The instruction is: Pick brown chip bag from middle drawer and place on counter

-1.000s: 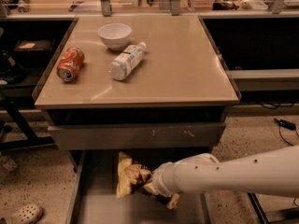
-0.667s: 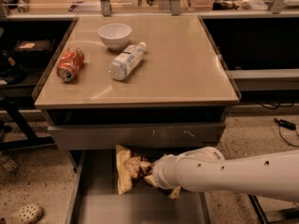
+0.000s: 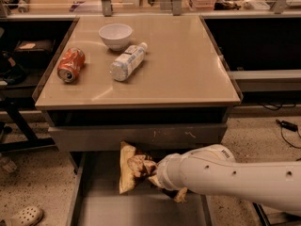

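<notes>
The brown chip bag (image 3: 132, 167) hangs over the open middle drawer (image 3: 99, 206), lifted up against the grey drawer front above it. Its pale yellow end points up and left. My gripper (image 3: 159, 174) is at the end of the white arm that reaches in from the lower right; it is closed on the bag's right part, and the wrist hides most of the fingers. The beige counter (image 3: 178, 65) lies above the drawers.
On the counter lie an orange soda can (image 3: 71, 65) on its side, a plastic bottle (image 3: 126, 62) on its side and a white bowl (image 3: 115, 35). The grey drawer front (image 3: 141, 136) with pale scratches is just behind the bag. A shoe (image 3: 22, 216) lies on the floor at left.
The arm has risen and shifted a little toward the drawer front. The chip bag has come up with it, off the drawer floor.
</notes>
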Action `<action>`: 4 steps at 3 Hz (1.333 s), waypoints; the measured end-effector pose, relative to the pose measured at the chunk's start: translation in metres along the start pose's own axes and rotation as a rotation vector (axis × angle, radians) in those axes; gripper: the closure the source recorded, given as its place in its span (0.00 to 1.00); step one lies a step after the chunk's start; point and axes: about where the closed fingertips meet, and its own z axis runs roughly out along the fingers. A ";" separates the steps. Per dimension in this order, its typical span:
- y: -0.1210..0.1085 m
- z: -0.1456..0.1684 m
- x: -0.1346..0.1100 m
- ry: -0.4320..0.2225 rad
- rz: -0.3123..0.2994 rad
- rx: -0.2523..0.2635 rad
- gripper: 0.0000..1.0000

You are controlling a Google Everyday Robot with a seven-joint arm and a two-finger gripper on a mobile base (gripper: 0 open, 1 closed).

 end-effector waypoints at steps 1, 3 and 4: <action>0.009 -0.068 -0.008 0.050 -0.017 0.053 1.00; 0.017 -0.164 -0.025 0.120 -0.053 0.162 1.00; 0.013 -0.172 -0.033 0.100 -0.048 0.175 1.00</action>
